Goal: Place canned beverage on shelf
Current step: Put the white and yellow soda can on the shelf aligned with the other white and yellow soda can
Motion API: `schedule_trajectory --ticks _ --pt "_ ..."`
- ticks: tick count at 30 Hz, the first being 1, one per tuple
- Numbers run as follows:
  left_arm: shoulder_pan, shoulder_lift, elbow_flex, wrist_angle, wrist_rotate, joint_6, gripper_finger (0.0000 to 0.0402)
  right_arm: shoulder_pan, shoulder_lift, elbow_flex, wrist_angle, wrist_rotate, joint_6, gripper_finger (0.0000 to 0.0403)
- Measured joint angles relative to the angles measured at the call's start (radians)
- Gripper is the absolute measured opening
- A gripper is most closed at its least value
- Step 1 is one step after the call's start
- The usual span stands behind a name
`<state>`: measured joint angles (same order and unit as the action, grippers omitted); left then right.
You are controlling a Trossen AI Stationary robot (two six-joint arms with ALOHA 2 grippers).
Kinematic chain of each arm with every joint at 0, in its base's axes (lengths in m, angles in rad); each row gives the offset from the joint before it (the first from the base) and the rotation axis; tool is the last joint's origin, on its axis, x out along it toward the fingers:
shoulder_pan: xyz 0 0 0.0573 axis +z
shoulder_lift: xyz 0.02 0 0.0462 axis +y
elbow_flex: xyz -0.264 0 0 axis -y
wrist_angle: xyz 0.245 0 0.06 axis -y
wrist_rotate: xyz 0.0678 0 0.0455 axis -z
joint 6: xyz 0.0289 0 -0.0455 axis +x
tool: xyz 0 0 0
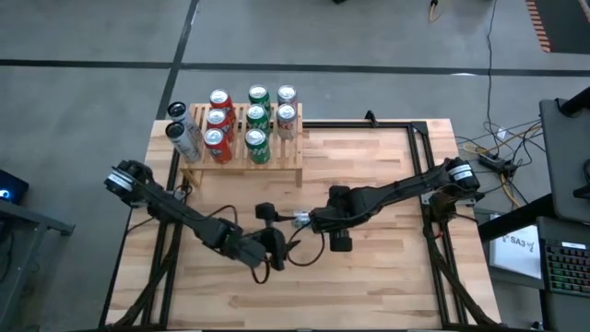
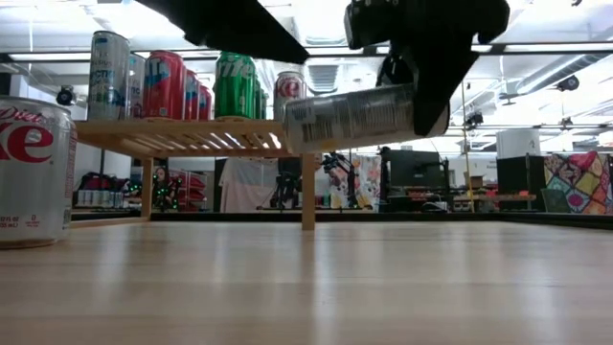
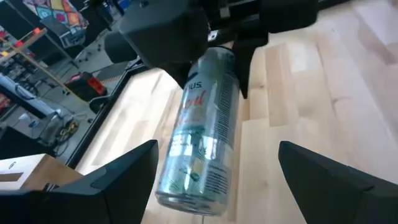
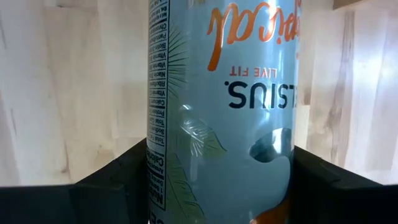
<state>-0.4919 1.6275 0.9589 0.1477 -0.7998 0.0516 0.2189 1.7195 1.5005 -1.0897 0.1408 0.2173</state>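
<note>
A pale blue-and-silver beverage can [image 2: 350,117] hangs on its side above the table's middle, with my right gripper [image 2: 431,91] shut on it. My left gripper [image 3: 217,149] is open, and its fingers stand short of the can's free end without touching it. In the high view, my left gripper [image 1: 270,232] is just left of the can [image 1: 295,219]. The light-wood slatted shelf [image 1: 281,159] stands at the far left on its legs [image 2: 308,192] and carries several red, green and silver cans [image 1: 249,118]. My right gripper pinches the can's round wall [image 4: 217,155] between its two fingers [image 4: 118,180], near one end [image 2: 407,105]. The fingers come from above, pointing steeply down, and lie across the can. The can lies about level, lifted clear of the table, its other end [image 3: 193,199] free.
A Diet Coke can [image 2: 34,172] stands upright on the table close to the low camera. Two tall silver cans [image 1: 182,129] stand at the shelf's left end. Bare wood [image 1: 387,166] lies right of the shelf.
</note>
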Motion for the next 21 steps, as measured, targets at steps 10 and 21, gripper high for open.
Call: schedule_trajectory --ticks 10,21 --pt "0.006 0.054 0.03 0.001 0.0 -0.036 0.0316 0.004 0.0 0.0 -0.005 -0.001 0.0 0.0239" --pt "0.051 0.056 0.03 -0.015 -0.003 -0.094 0.0396 0.004 0.0 0.0 -0.023 -0.01 0.038 0.0239"
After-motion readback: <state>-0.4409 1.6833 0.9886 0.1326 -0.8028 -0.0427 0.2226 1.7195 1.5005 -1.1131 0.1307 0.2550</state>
